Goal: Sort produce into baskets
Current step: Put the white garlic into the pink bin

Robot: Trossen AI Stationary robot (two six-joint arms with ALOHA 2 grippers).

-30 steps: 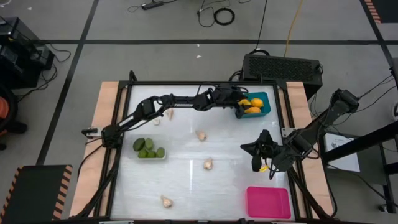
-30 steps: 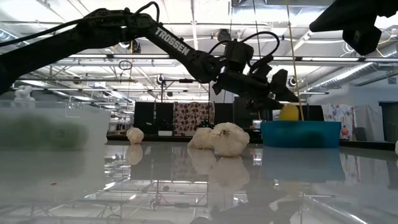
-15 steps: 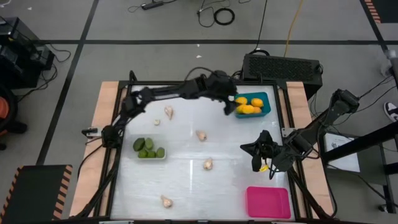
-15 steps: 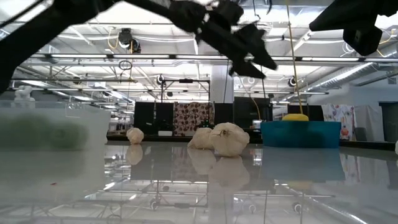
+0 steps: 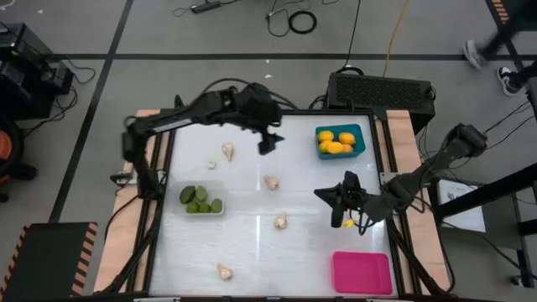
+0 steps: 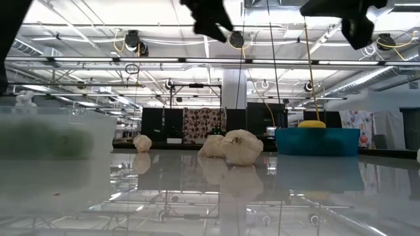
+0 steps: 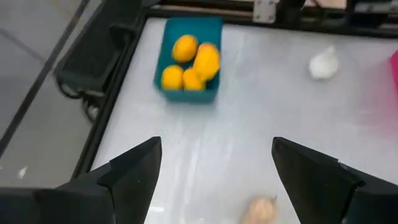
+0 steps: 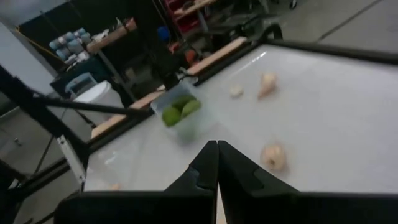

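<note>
The teal basket [image 5: 340, 141] at the far right holds several yellow-orange pieces [image 7: 189, 61]. The clear tray [image 5: 201, 201] at the left holds green pieces [image 8: 180, 111]. The pink basket [image 5: 362, 273] stands at the near right. Several garlic-like pieces lie loose on the table, among them three [image 5: 227, 151] [image 5: 271, 182] [image 5: 281, 221]. My left gripper [image 5: 267, 143] hangs open and empty, high above the table's far middle, left of the teal basket. My right gripper [image 5: 346, 218] is shut, raised above the table's right middle. A small yellow spot [image 5: 349, 223] shows by its fingers; I cannot tell what it is.
Another garlic-like piece [image 5: 224, 271] lies near the front edge and a small one [image 5: 211, 164] at the far left. A black box [image 5: 382, 88] stands behind the table. Open white tabletop [image 5: 252, 243] lies between the loose pieces. A person's legs [image 5: 503, 38] show at the far right.
My left gripper has drawn back from the teal basket, rising and going toward the table's left. The yellow piece that showed above the basket's rim now sits lower in it. My right gripper has shifted slightly toward the table's left.
</note>
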